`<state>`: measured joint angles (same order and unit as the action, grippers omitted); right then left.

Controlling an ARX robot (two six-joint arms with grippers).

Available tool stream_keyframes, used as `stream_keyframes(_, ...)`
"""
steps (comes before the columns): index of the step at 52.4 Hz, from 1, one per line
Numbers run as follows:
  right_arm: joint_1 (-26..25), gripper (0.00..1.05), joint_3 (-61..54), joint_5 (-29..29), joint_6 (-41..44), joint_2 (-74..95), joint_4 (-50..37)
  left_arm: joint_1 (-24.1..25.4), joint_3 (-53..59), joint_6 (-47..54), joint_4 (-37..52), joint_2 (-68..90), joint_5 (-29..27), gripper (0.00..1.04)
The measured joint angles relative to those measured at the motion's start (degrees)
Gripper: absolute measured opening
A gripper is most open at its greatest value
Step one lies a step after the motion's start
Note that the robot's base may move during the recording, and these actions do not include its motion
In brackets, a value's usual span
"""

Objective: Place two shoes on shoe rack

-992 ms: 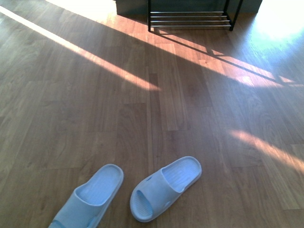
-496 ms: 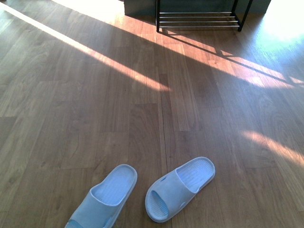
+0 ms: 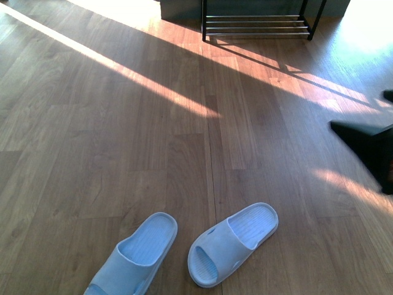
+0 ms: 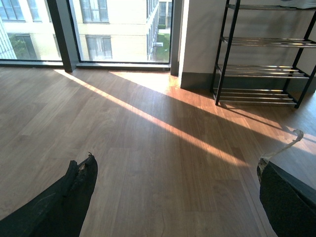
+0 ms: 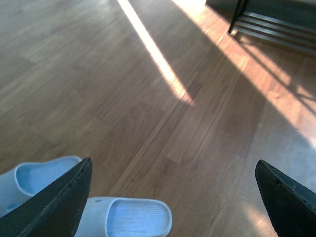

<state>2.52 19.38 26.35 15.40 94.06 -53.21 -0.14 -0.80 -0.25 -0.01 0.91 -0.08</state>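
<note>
Two pale blue slides are lying side by side on the floor [image 3: 123, 153], close in front of the robot; the left slide [image 3: 132, 258] is partly cut off by the frame, and the right slide [image 3: 233, 243] is lying just beside it, not touching; both are sitting sole-down, heels angled away toward the shoe rack [image 3: 256, 24]. The rack is standing at the far side of the floor against the wall [image 4: 197, 44], well apart from the slides; something pale is lying on the top tier in view, and the lower tiers are showing bare bars.

The right claw [image 5: 174, 162] is hanging off to the right of the slides, spread wide, gripping nothing; in the front view it is showing only as a blurred dark shape at the right edge. The left claw [image 4: 176, 162] is also spread wide and gripping nothing, facing the rack.

Risks, as I am judging them: the slides are lying so near each other that fingers closing on one may be nudging the other away; soft rubber may be flexing and slipping from a pinch on the strap; the carry to the rack is looking long, so a weak hold may be dropping the slide; thin bars may be letting a badly centred slide tip through; sun stripes [image 3: 153, 86] may be washing out the rack's edges.

No brand, label or writing is reading anywhere.
</note>
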Motion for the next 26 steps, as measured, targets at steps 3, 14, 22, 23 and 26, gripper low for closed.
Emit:
stream_keyframes(3, 3.2, 0.96, 4.2, 1.0, 2.8, 14.3, -4.4, 0.0, 0.0, 0.0, 0.0, 0.0, 0.0, 0.95)
stream_keyframes(14, 14.3, 0.96, 17.1, 2.7, 16.5, 51.5, -10.6, 0.0, 0.0, 0.0, 0.0, 0.0, 0.0, 0.95)
stream_keyframes(22, 19.7, 0.96, 25.1, 3.6, 20.4, 66.7, -11.5, 0.0, 0.0, 0.0, 0.0, 0.0, 0.0, 0.95)
stream_keyframes(23, 20.1, 0.96, 25.9, 3.4, 20.5, 67.9, -11.6, 0.0, 0.0, 0.0, 0.0, 0.0, 0.0, 0.95)
stream_keyframes(26, 20.7, 0.96, 28.9, 3.0, 20.4, 71.2, -12.0, 0.0, 0.0, 0.0, 0.0, 0.0, 0.0, 0.95)
